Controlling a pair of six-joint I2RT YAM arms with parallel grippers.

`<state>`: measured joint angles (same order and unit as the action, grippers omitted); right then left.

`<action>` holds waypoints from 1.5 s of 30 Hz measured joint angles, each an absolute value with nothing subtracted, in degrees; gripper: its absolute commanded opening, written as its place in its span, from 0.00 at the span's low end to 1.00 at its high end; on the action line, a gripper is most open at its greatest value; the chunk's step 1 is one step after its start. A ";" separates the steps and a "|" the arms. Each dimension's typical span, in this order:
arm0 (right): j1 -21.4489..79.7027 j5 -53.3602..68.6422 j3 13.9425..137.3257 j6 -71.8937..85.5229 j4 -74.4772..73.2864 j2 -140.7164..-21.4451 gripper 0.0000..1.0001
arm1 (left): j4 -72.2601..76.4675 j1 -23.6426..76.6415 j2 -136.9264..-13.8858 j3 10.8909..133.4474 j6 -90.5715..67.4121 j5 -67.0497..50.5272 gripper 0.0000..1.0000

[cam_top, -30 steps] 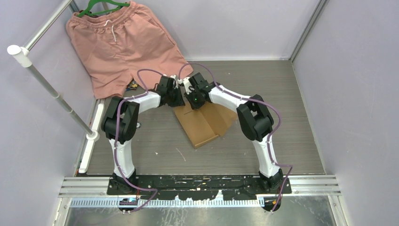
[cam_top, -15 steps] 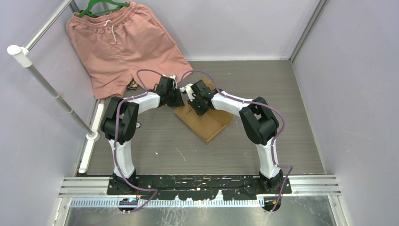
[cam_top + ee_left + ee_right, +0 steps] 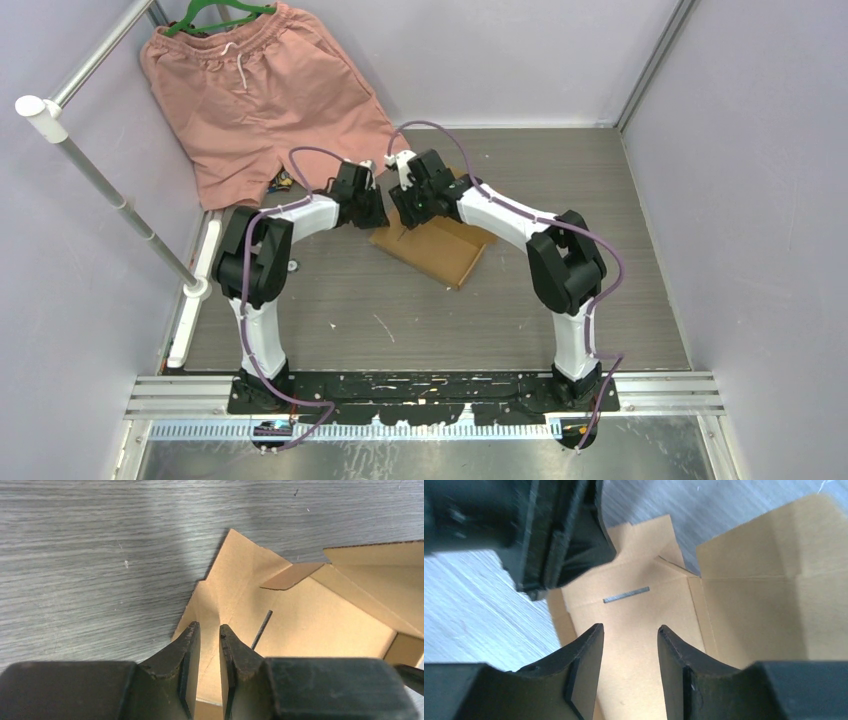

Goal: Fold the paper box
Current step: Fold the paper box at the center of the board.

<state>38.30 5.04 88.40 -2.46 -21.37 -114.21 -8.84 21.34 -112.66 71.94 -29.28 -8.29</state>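
Note:
The paper box (image 3: 440, 250) is a brown cardboard sheet, partly folded, lying flat on the grey table between the two arms. My left gripper (image 3: 375, 212) sits at its left corner. In the left wrist view its jaws (image 3: 209, 626) stand narrowly apart, over a creased corner flap of the paper box (image 3: 310, 615). My right gripper (image 3: 410, 208) hovers just beside it, over the back of the sheet. Its jaws (image 3: 629, 626) are open above the paper box (image 3: 744, 600) with nothing between them. A dark slot (image 3: 626, 594) is cut into the panel. The left gripper (image 3: 559, 540) shows at the upper left.
Salmon-pink shorts (image 3: 260, 95) hang on a green hanger at the back left, beside a slanted metal rail (image 3: 110, 190). Purple walls close in the table at the back and on both sides. A small white scrap (image 3: 383, 328) lies in front of the box.
The cardboard has turned on the table, its near end swinging to the right and back. My right gripper moved toward the back and opened, letting go. The left gripper held still.

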 measured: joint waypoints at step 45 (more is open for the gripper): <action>45.91 11.66 75.99 -8.75 1.74 -116.40 0.33 | -11.03 18.65 -109.86 68.93 -28.01 -12.95 0.23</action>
